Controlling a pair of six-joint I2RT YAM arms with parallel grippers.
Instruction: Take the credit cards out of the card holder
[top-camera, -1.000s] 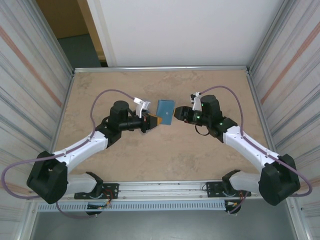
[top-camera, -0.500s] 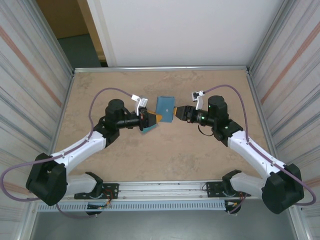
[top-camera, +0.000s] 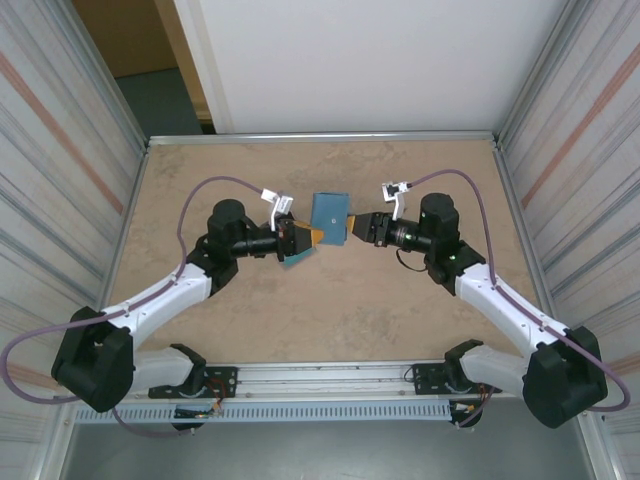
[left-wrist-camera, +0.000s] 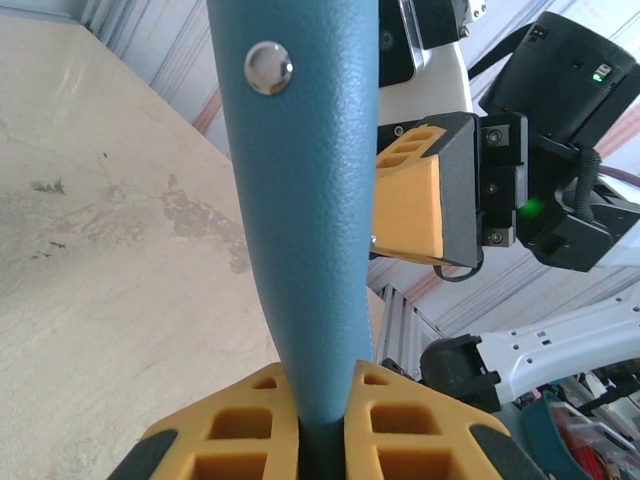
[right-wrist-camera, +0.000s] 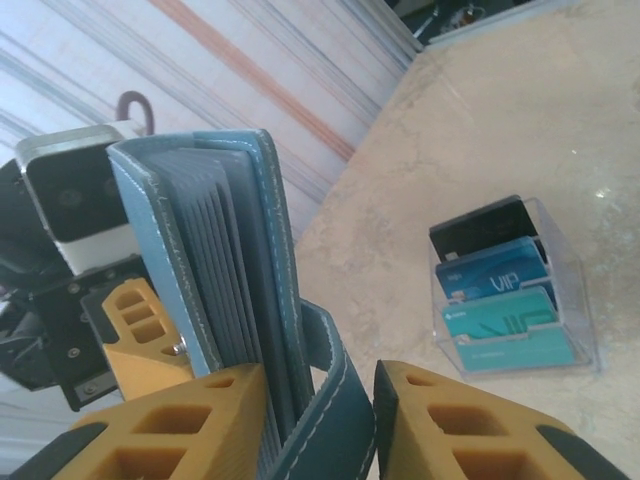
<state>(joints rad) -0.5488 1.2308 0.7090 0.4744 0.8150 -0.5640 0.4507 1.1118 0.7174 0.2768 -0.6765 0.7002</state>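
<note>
Finds, from above, wallet raised over table between left gripper and right gripper; confirms, at left wrist, left gripper clamped tight on wallet's edge; records, at right wrist, right gripper's fingers astride wallet, hold indeterminable, cards in clear rack on table.

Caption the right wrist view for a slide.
The right gripper straddles the teal-blue card holder; black, blue and teal credit cards in a clear sleeve beyond.

The card holder is seen as matt, pebbled, leather-like material set with a shiny metal stud. At eight o'clock of it, smooth plastic credit cards are kept in a clear glossy plastic stand on a matt, stone-patterned table.
</note>
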